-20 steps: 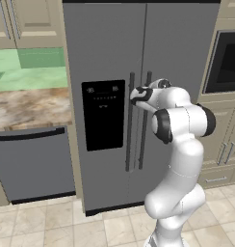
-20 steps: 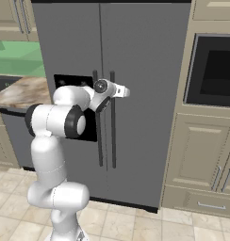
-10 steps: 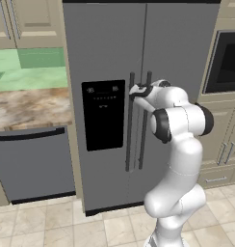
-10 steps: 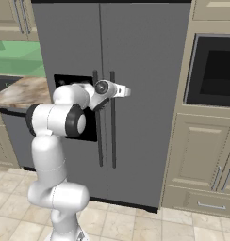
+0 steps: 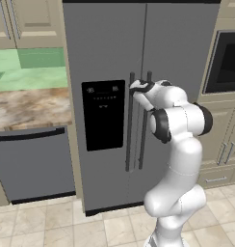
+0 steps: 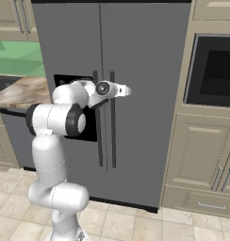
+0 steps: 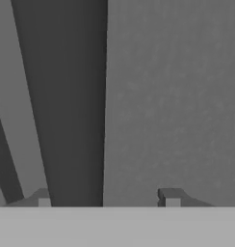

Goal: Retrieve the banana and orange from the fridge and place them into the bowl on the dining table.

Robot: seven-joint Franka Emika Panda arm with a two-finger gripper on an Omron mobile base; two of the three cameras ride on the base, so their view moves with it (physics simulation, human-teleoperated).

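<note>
The tall grey fridge [image 5: 182, 53] [image 6: 145, 52] stands right in front of me with both doors shut. My gripper [image 5: 140, 87] [image 6: 118, 90] is near the top of its pair of long dark handles. In the hand view one dark handle [image 7: 66, 96] runs up between the fingertips of my gripper [image 7: 106, 195]. The left fingertip [image 7: 42, 197] is at the handle's edge, while the right fingertip [image 7: 170, 195] stands off it over bare door, so the jaws are open around the handle. The banana, orange, bowl and dining table are out of view.
A low grey dishwasher [image 5: 32, 164] sits left of the fridge under a marbled counter [image 5: 28, 106]. A black wall oven [image 6: 213, 70] and beige cabinet doors [image 6: 197, 155] stand to the right. Pale floor tiles [image 5: 52, 226] lie below.
The fingers have drawn closer together around the handle. The arm and hand have barely shifted.
</note>
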